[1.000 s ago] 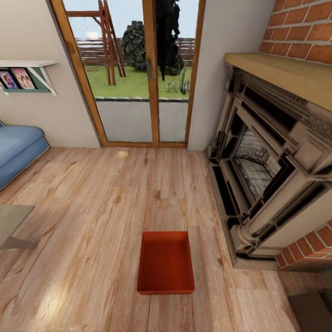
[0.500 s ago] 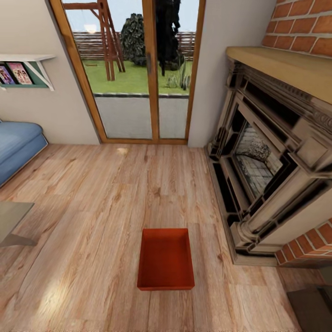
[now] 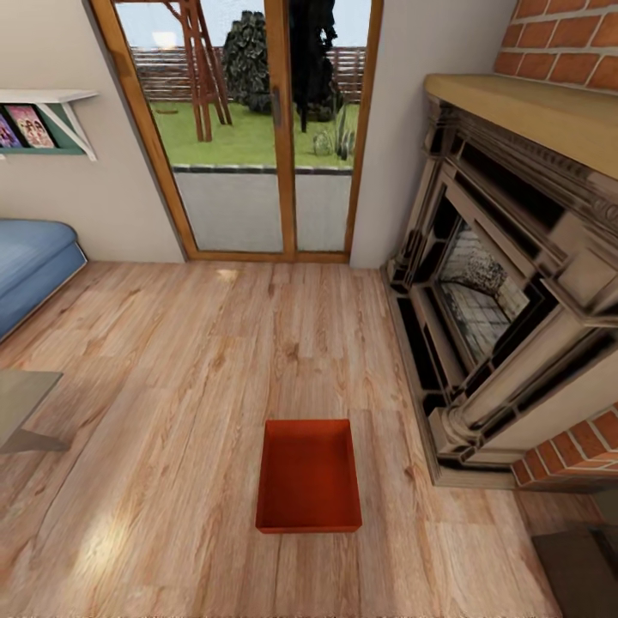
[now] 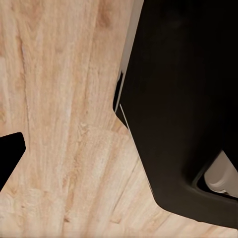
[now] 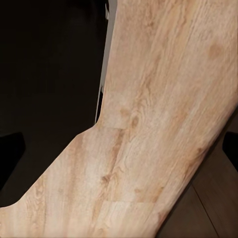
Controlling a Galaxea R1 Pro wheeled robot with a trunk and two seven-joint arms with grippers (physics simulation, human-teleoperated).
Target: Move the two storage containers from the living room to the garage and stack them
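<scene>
Orange bin [image 3: 309, 475] sitting open-side up on the wood floor [image 3: 172, 360] at 6 o'clock, fireplace [image 3: 506, 283] at 3 o'clock, glass doors [image 3: 257, 129] at 12; lying unheld, awaiting pickup. Gripper opening on either arm: impossible to tell.

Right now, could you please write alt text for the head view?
An open orange-red storage container sits empty on a light wood-plank floor, directly ahead. An ornate stone fireplace stands to its right, wood-framed glass doors beyond, a blue sofa at left.
</scene>
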